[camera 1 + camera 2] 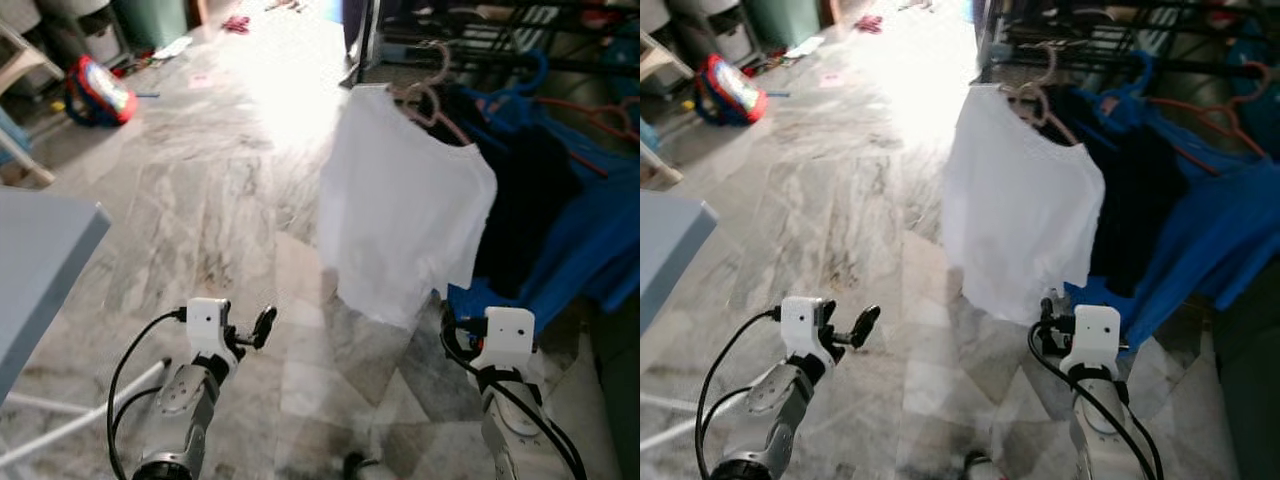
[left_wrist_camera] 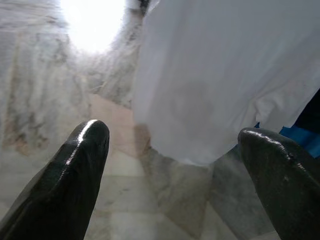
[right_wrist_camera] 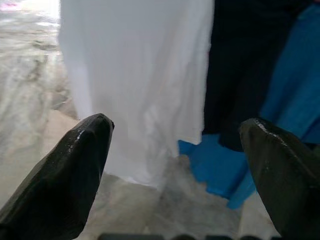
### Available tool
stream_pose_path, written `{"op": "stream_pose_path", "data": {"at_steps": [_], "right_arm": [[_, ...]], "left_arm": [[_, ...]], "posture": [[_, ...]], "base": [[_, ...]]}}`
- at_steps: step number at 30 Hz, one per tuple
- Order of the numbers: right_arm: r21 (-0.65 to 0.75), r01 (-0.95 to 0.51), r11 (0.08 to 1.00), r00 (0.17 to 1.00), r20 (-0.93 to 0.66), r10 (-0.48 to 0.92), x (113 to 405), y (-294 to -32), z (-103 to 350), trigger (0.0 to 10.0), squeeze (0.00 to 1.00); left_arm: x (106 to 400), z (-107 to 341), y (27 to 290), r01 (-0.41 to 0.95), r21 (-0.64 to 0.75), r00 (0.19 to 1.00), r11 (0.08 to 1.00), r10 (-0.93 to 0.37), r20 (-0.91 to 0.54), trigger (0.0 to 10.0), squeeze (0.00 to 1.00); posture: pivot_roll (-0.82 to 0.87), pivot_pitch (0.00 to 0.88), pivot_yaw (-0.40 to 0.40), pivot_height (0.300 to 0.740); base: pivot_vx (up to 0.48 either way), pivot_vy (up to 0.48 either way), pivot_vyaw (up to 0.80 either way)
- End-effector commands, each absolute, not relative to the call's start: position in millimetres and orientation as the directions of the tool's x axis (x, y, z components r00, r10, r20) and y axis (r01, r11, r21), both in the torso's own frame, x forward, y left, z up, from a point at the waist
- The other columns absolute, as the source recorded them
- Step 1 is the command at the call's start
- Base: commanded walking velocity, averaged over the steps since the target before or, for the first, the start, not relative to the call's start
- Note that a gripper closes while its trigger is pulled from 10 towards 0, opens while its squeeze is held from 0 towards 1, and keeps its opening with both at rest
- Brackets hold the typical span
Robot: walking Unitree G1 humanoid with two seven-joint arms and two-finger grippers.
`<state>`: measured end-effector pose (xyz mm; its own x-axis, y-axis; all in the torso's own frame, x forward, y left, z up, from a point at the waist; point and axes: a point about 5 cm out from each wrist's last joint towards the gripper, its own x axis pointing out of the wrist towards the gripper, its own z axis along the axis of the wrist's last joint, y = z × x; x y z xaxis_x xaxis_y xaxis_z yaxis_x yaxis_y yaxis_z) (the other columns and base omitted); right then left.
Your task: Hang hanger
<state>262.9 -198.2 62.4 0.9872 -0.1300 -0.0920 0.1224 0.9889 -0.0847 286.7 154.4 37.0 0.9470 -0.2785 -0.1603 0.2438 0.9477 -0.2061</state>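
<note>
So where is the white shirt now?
The white shirt hangs on a pink hanger at the rack's left end, beside dark and blue clothes, ahead of both claws.

My two head cameras look forward and down from standing height over the marble floor (image 1: 200, 210), both taking in the white shirt (image 1: 400, 220) on its hanger (image 1: 425, 95) at the black rack (image 1: 1110, 45), with the blue garments (image 1: 1210, 230) beside it; the right eye sees the same scene shifted slightly leftward. The left wrist camera sights along the left pincer (image 2: 175, 165), fingers (image 2: 75, 170) spread, toward the shirt's lower hem and the floor, fairly near. The right wrist camera looks along the right pincer (image 3: 175, 165), also spread, at the shirt's hem and the blue cloth, sharing that shirt with every other view.
</note>
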Motion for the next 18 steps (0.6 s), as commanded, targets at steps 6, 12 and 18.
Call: {"op": "stream_pose_path", "data": {"at_steps": [6, 12, 18], "right_arm": [[-0.098, 0.11, 0.989, 0.989, -0.09, -0.119, 263.3, -196.5, 64.6, 10.0, 0.0], [-0.103, 0.105, 0.989, 0.99, -0.084, -0.114, 263.5, -195.7, 65.7, 10.0, 0.0], [-0.101, 0.106, 0.989, 0.99, -0.084, -0.115, 262.5, -195.0, 66.3, 10.0, 0.0]], "left_arm": [[283.0, 34.2, 156.3, 0.233, -0.209, 0.946, 0.95, -0.271, -0.178, 10.0, 0.0], [282.5, 33.5, 155.5, 0.236, -0.211, 0.945, 0.948, -0.275, -0.179, 10.0, 0.0], [281.6, 32.7, 154.8, 0.242, -0.211, 0.942, 0.947, -0.281, -0.182, 10.0, 0.0]], "posture": [[0.02, 0.202, 0.011, 0.74], [0.02, 0.204, 0.011, 0.74], [0.02, 0.206, 0.013, 0.74]], "base": [[0.262, 0.0, 0.0], [0.263, 0.0, 0.0], [0.262, 0.0, 0.0]]}}
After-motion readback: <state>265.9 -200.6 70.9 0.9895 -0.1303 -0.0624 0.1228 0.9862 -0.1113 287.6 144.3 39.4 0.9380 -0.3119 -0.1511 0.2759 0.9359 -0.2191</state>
